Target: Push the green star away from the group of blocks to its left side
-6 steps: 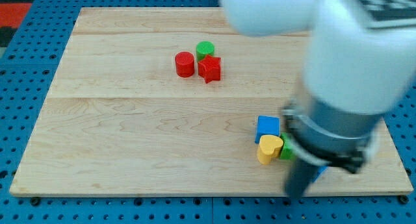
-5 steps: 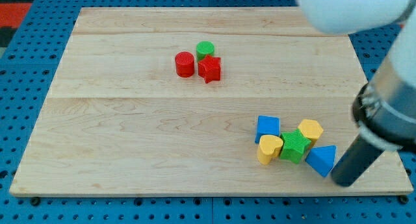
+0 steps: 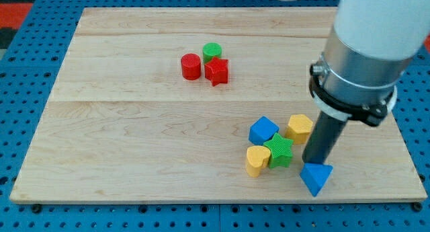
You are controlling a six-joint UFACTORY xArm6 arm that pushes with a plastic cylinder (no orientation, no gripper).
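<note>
The green star (image 3: 279, 151) lies near the view's bottom right of the wooden board (image 3: 134, 124). It touches a yellow heart (image 3: 257, 159) on its left, a blue cube (image 3: 263, 130) at its upper left and a yellow hexagon (image 3: 299, 128) at its upper right. A blue triangle (image 3: 316, 177) lies a little to its lower right. My tip (image 3: 311, 162) is down on the board just right of the green star and above the blue triangle.
A red cylinder (image 3: 191, 66), a green cylinder (image 3: 212, 51) and a red star (image 3: 217, 71) sit together near the view's top centre. The arm's white and grey body (image 3: 366, 50) hangs over the board's right side.
My tip has moved left and up, from right of the blue triangle to beside the green star. The star, heart, cube and hexagon have shifted left; the blue triangle has slid left and down.
</note>
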